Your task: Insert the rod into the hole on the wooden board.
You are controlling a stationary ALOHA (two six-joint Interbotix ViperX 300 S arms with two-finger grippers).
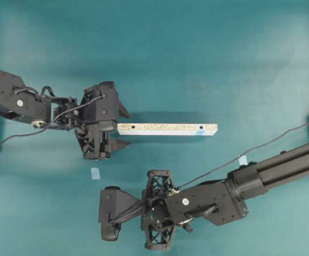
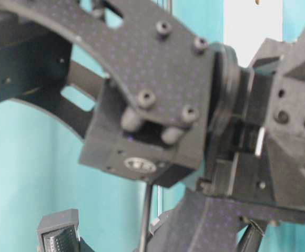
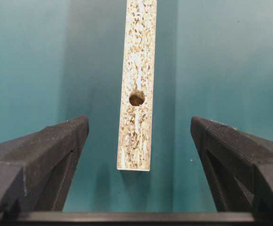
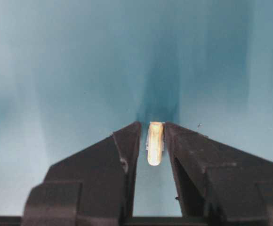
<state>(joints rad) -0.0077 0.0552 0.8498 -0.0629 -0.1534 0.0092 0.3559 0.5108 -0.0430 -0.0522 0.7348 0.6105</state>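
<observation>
Take the wooden board (image 1: pixel 167 129) as your landmark; it lies flat on the teal table (image 1: pixel 197 48), long axis running left to right in the overhead view.

Left of the board, you will find the left gripper (image 1: pixel 121 128) level with the board's left end; its fingers (image 3: pixel 56 155) are spread wide, one to either side of that end, touching nothing; in the left wrist view the board (image 3: pixel 137 84) runs straight away from the gripper between the two fingers, with clear table on both sides. The unmarked hole (image 3: pixel 136 98) sits just beyond the fingertips; the left arm (image 1: pixel 21 101) extends in from the left edge, roughly in line with the board.

At the board's right end you will see the hole (image 1: pixel 202 128) with a blue mark (image 1: pixel 201 133) adjoining it on the near edge.

Below the board, well apart from it, the right gripper (image 1: pixel 110 216) points left; the right arm (image 1: pixel 271 170) reaches in diagonally from the right edge, crossing under the board's right end. In the right wrist view the rod (image 4: pixel 155 142) stands between the fingers (image 4: pixel 122 155), which are drawn in close against its two sides; you can see the rod's near end rounded and its far end level with the fingertips. The rod is therefore below the board's left half, clear of both holes.

Two pale tape scraps lie on the table below the board: one (image 1: pixel 95 173) under its left end, one (image 1: pixel 243 160) beyond its right end.
</observation>
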